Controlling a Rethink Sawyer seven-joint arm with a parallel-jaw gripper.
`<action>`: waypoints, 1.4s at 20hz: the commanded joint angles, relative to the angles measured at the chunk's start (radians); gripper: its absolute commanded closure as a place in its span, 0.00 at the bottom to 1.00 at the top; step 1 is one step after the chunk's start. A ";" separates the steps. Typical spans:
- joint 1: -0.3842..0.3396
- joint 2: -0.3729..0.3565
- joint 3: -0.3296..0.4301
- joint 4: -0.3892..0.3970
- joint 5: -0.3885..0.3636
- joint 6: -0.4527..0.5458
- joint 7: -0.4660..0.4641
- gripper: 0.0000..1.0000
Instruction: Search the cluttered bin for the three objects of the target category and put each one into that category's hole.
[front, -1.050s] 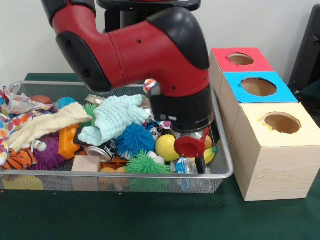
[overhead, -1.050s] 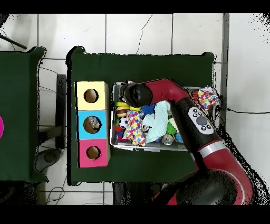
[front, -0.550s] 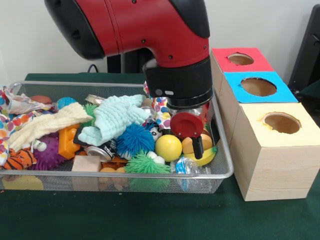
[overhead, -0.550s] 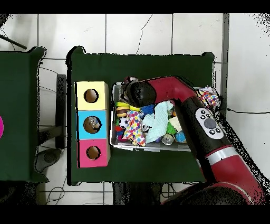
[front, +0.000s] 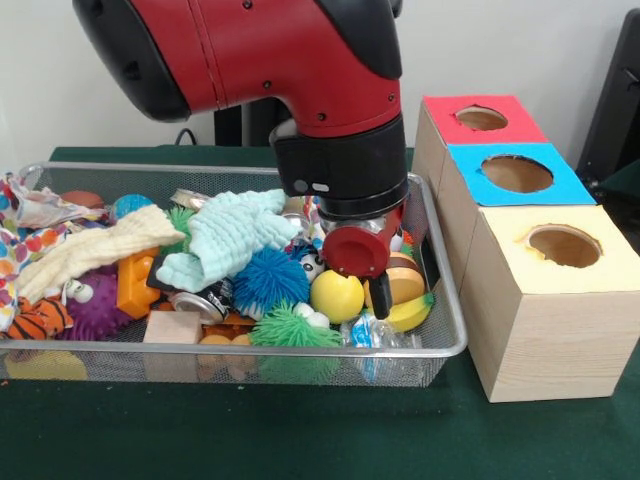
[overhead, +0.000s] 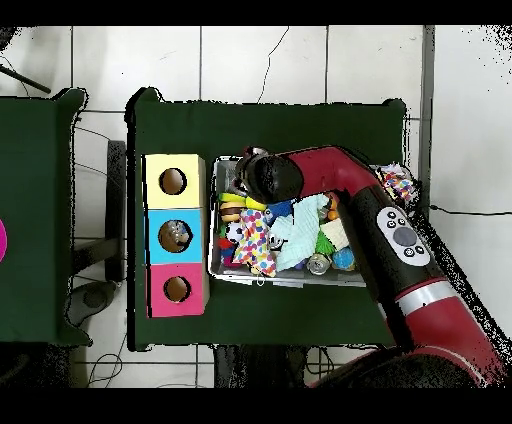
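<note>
A wire bin (front: 443, 335) holds a heap of toys: a yellow ball (front: 336, 296), a blue spiky ball (front: 270, 277), a green spiky ball (front: 290, 328), a mint cloth (front: 235, 235), a banana (front: 411, 313) and an orange round piece with a dark band (front: 406, 279). My gripper (front: 374, 292) hangs low over the bin's right end, its red disc just above the yellow ball and touching or nearly touching the orange piece. Whether it holds anything is hidden. In the overhead view the wrist (overhead: 266, 178) covers the gripper at the bin's corner next to the yellow box (overhead: 152, 181).
Three wooden boxes with round holes stand right of the bin: red (front: 481, 118), blue (front: 516, 173), yellow (front: 563, 245). Further left in the bin lie a cream cloth (front: 90, 250), an orange block (front: 135, 285), a can (front: 200, 302) and a wooden block (front: 172, 327).
The arm lifted out of the toys, and the gripper rose and then shifted a little left. The orange banded piece now shows right beside the gripper.
</note>
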 joint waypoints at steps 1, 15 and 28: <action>-0.013 0.051 -0.060 0.018 -0.007 0.039 -0.003 1.00; -0.022 0.059 -0.059 0.019 -0.003 0.024 -0.009 1.00; -0.022 0.054 -0.066 0.025 -0.013 0.013 -0.002 1.00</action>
